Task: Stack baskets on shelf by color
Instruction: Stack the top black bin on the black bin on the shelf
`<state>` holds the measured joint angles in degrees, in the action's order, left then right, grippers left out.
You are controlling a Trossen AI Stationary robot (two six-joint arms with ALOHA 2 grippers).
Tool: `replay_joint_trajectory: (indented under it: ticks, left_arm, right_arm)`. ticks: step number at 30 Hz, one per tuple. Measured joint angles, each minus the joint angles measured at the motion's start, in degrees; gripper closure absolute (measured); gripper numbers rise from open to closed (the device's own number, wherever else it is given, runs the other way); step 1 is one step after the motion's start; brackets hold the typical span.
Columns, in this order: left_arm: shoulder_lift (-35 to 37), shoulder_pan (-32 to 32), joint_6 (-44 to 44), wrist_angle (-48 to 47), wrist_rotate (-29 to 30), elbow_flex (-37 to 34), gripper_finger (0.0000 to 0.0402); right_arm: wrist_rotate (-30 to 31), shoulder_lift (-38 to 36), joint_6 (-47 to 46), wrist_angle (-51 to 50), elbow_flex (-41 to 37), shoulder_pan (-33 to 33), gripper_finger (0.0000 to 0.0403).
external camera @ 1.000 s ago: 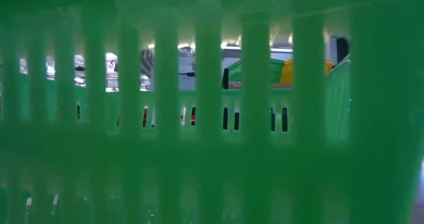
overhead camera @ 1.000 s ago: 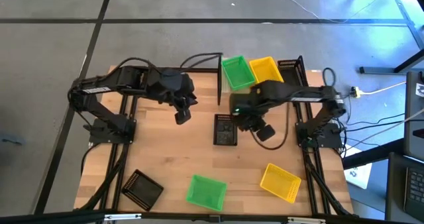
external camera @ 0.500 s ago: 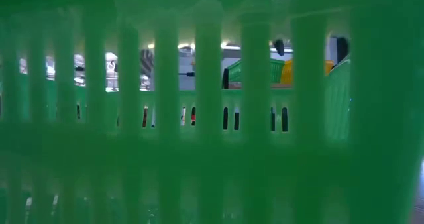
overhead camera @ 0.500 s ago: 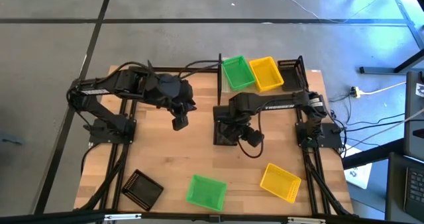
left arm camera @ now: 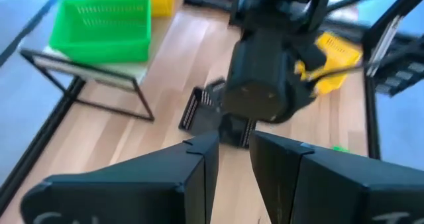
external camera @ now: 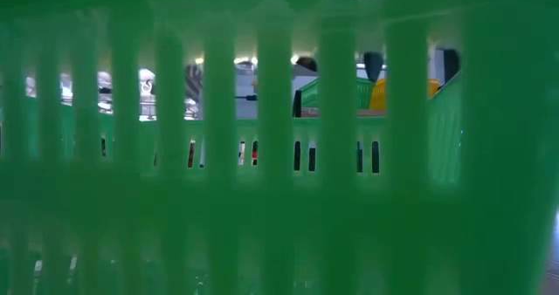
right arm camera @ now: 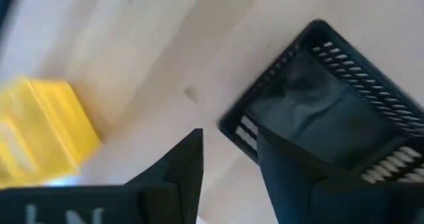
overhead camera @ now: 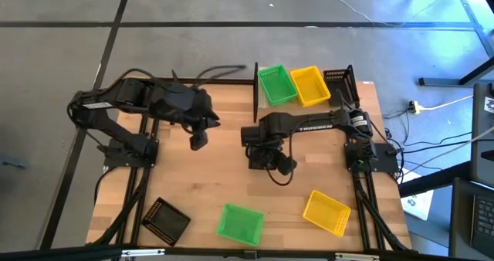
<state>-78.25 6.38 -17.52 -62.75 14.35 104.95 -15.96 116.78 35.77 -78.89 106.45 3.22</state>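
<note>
- The wooden tabletop [overhead camera: 231, 180] sits on a grey floor.
- A black basket [overhead camera: 261, 154] lies in the middle of it.
- The right end effector [right arm camera: 228, 159] is right above that basket's rim, fingers a little apart, holding nothing.
- On the shelf [overhead camera: 351, 83] sit a green basket [overhead camera: 276, 85], a yellow basket [overhead camera: 310, 86] and a black one.
- The left end effector [overhead camera: 198, 142] hovers nearby, slightly open and empty.

worktop [overhead camera: 231, 184]: pale planked wood, matt | black basket [right arm camera: 331, 111] by my right pincer [right arm camera: 228, 159]: slotted plastic, slight sheen | green basket [left arm camera: 103, 28]: smooth plastic | shelf posts [left arm camera: 142, 98]: thin black metal
</note>
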Motion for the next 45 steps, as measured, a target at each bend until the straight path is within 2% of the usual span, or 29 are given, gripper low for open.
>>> replay_joint_trajectory:
  ticks: [3, 5, 11, 16, 28, 32, 39, 45]
  left_arm:
    - [1.14, 0.08, 0.00, 0.18, 0.60, -0.02, 0.0324]
    - [1.66, 0.38, 0.03, 0.37, 1.23, 0.02, 0.0324]
    - [2.90, 0.56, 0.10, 0.19, 1.51, 0.06, 0.0324]
    - [3.11, 0.59, 1.57, 0.18, 1.51, 0.02, 0.0324]
    - [3.03, 0.56, 1.62, -1.28, 1.49, 0.02, 0.0324]
    - [3.03, 0.56, 1.62, -1.33, 1.49, 0.02, 0.0324]
    - [3.03, 0.56, 1.62, -1.32, 1.47, 0.02, 0.0324]
    - [3.00, 0.56, 1.62, -1.30, 1.47, 0.02, 0.0324]
  right_arm:
    - [-3.82, 0.30, -6.25, 1.83, -0.01, 0.08, 0.0262]
    - [-3.90, 0.76, -8.89, 4.44, -1.00, 0.36, 0.0262]
    - [-2.43, 1.64, -14.35, 11.55, -6.78, 0.87, 0.0262]
    - [3.17, 1.67, -18.69, 15.75, -8.44, 1.25, 0.0262]
    - [3.82, 2.83, -32.15, 20.18, -8.48, 1.78, 0.0262]
    - [4.38, 4.27, -34.51, 22.04, -8.48, 2.81, 0.0262]
    - [12.36, 6.34, -36.91, 23.04, -8.48, 3.78, 0.0262]
    - [12.42, 8.94, -37.07, 23.06, -8.48, 3.76, 0.0262]
